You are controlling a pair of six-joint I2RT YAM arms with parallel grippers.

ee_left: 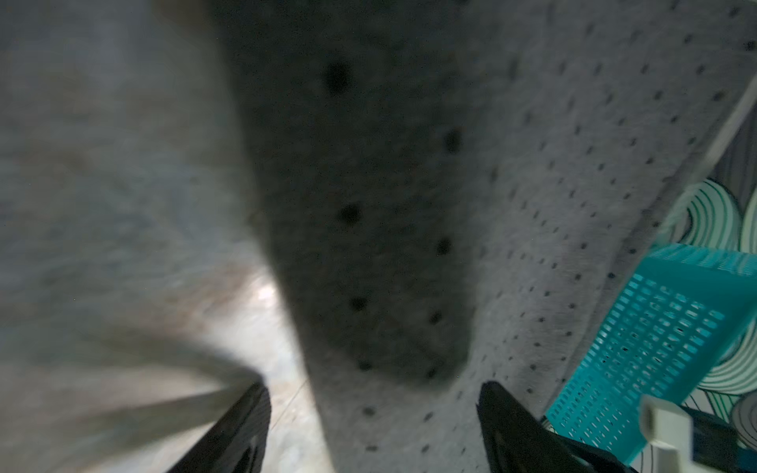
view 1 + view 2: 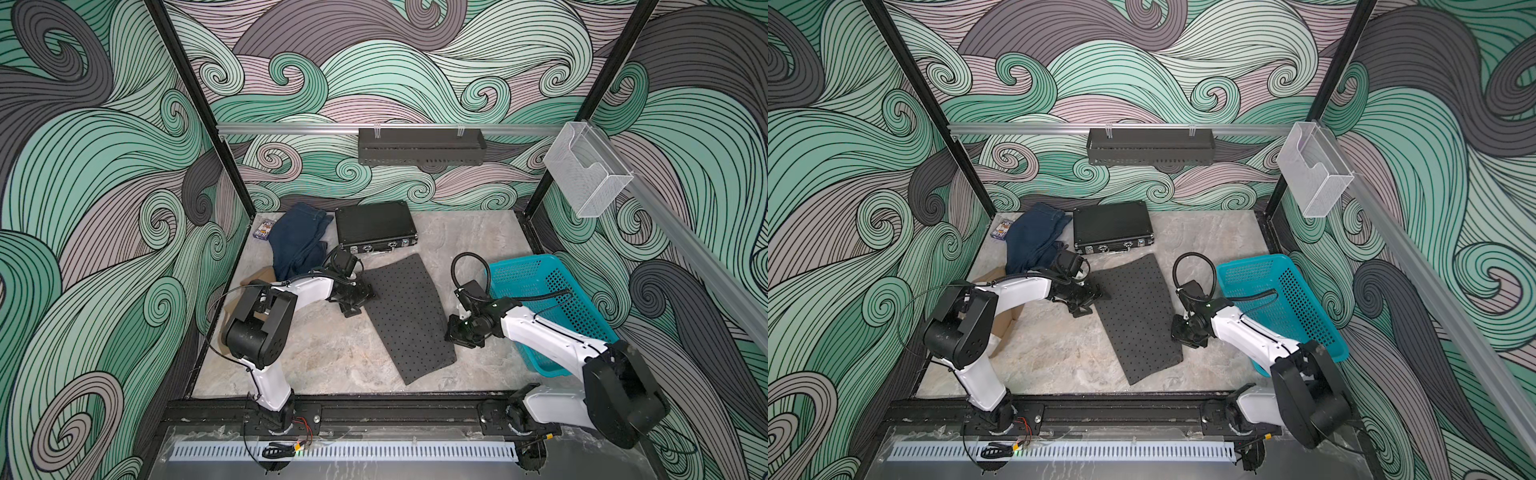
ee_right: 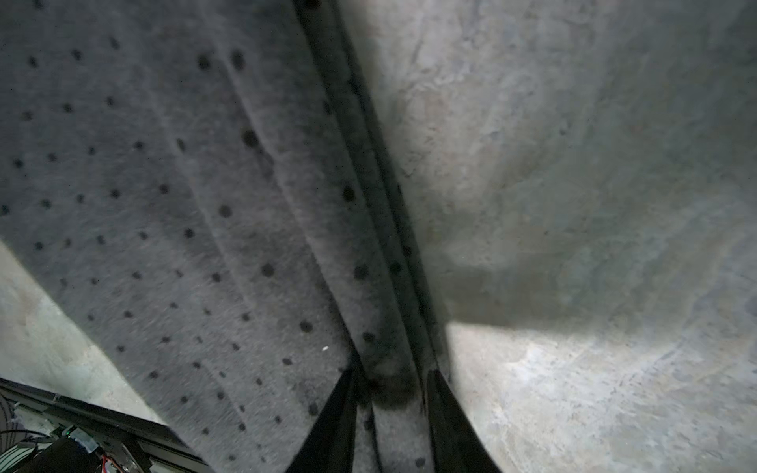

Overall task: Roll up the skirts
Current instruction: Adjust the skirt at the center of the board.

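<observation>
1. The right gripper point(image 3: 391, 381) pinched a raised fold along the edge of the dotted grey skirt point(image 2: 405, 316) that faced the teal basket point(image 2: 536, 278), its wrist held low and its forearm sloping up away from the skirt.
2. The left gripper point(image 1: 372, 393) hung over the dotted grey skirt's opposite edge with its jaws spread, elbow raised.
3. The denim skirt point(image 2: 299, 241) lay crumpled beyond the dotted grey skirt's far corner, with the tan skirt point(image 2: 261, 275) just nearer.

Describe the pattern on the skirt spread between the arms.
The dark grey cloth skirt has small black dots; clearest in the right wrist view.
</observation>
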